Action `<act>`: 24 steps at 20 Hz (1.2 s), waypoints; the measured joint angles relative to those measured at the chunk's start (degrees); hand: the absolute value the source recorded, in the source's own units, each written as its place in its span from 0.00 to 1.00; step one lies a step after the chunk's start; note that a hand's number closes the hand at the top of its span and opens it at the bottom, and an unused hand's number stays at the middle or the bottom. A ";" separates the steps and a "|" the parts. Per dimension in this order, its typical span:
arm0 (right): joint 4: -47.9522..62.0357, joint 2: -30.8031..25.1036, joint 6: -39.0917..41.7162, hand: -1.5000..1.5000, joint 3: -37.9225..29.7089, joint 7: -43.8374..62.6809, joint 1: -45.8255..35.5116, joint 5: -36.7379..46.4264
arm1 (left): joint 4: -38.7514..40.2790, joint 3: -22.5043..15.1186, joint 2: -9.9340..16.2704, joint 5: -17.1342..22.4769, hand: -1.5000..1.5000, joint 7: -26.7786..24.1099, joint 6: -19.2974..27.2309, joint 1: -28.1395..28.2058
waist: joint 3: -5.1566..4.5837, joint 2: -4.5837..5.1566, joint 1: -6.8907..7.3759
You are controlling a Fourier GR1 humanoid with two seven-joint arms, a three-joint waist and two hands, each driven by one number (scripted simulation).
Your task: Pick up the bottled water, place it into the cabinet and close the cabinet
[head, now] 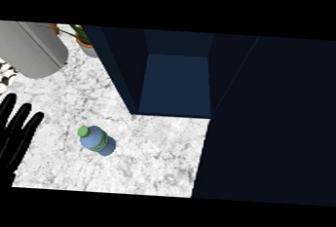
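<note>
Lower left of frame: left hand (4, 134), fingers straight and spread, holding nothing. Just right of its fingertips, apart from them: bottled water (96, 140), blue with green cap, standing on the marble counter (154, 158). Upper centre: open dark-blue cabinet (176, 84). Upper left: grey cylinder (34, 48) and potted plant (82, 39).

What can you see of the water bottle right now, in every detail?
The water bottle is small, with a blue body that looks like plastic, a green cap and a green band around its middle. It stands upright on the white marbled counter, seen from above with its cap toward the upper left. It sits in front of the open dark blue cabinet, apart from it. Nothing touches it: the left hand rests open at the view's left edge, fingers straight, clear of the bottle.
</note>
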 measured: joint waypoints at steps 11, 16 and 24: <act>0.09 -0.96 -1.21 0.00 0.70 0.83 -1.48 0.70 | 8.88 4.63 -0.35 1.23 0.00 -6.13 -2.19 -2.10 | -0.01 0.15 -0.11; -0.10 -1.43 -1.52 0.00 1.42 0.67 -0.80 0.84 | 16.35 6.69 -0.08 0.52 0.00 -10.97 -3.93 -2.34 | -0.02 0.14 -0.27; -0.04 -1.88 -2.56 0.00 2.63 1.14 -1.95 1.27 | 29.95 10.46 1.23 0.79 0.00 -19.97 -8.36 -3.25 | -0.03 0.16 -0.28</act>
